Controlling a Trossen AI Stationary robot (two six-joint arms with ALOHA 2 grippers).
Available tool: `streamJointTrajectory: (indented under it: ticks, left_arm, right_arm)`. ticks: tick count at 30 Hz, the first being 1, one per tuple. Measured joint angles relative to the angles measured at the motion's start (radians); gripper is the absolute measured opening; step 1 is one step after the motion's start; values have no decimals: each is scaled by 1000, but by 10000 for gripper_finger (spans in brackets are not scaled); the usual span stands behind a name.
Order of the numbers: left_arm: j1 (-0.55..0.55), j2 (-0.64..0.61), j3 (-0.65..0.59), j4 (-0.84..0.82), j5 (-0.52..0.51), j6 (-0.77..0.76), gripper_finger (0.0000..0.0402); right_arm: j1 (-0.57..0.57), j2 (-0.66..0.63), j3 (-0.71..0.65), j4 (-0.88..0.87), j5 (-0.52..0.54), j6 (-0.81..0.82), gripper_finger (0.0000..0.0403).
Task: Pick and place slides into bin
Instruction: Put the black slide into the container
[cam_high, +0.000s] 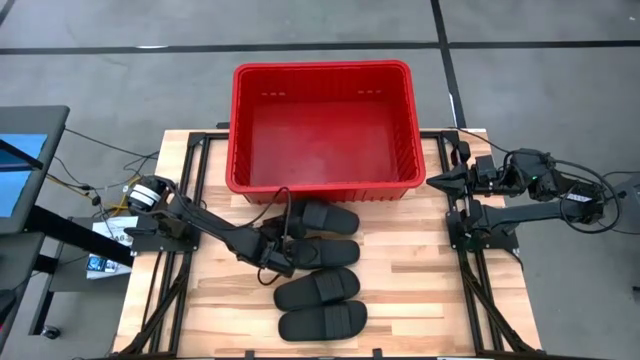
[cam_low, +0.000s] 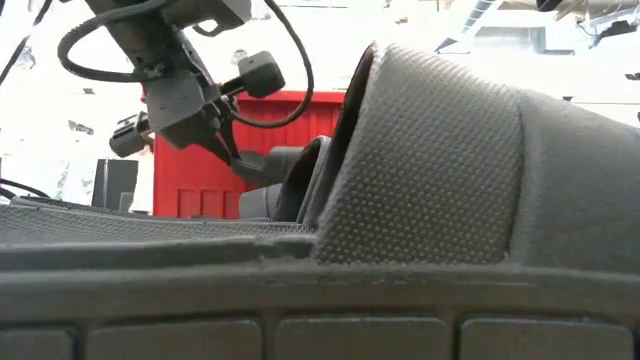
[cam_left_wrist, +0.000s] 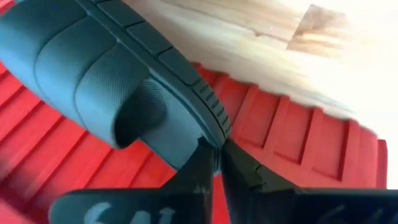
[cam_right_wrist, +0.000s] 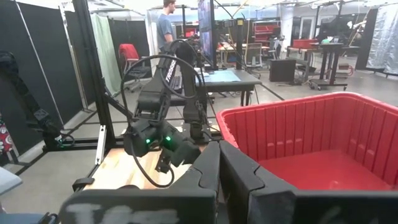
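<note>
Left gripper (cam_high: 283, 243): I've pinched it shut on the rim of the slide (cam_high: 318, 218) nearest the bin (cam_high: 322, 128), and am lifting it.
Right gripper (cam_high: 437, 180): closed, parked beside the bin.

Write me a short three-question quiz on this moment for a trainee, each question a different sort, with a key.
1. True or false: the red bin already holds a sandal.
2. How many black sandals lie on the table in the high view? A) two B) three C) four
3. Fill in: the left gripper is shut on the edge of a ____ in the left wrist view.

Key:
1. False. The bin is empty.
2. B. Three sandals lie in a row in front of the bin, the fourth held up by the left gripper.
3. Sandal. The right gripper waits shut, beside the bin.
</note>
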Motion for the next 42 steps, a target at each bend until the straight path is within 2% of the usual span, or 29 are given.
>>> streamJointTrajectory:
  ticks: [10, 18, 27, 34, 39, 42]
  left_arm:
    - [-44, -1, 67, -59, -59, -17, 0]
    - [-51, -1, 174, -161, -139, -51, 0]
    - [-76, -1, 302, -255, -161, -65, 0]
    - [-110, -2, 374, -326, -292, -34, 0]
    - [-117, -2, 421, -386, -306, -34, 0]
    - [-116, -2, 436, -388, -349, -2, 0]
  right_arm:
    - [0, 0, 0, 0, 0, 0, 0]
    - [0, 0, 0, 0, 0, 0, 0]
    - [0, 0, 0, 0, 0, 0, 0]
    - [0, 0, 0, 0, 0, -31, 0]
    - [0, 0, 0, 4, 0, -34, 0]
    - [0, 0, 0, 4, 0, -34, 0]
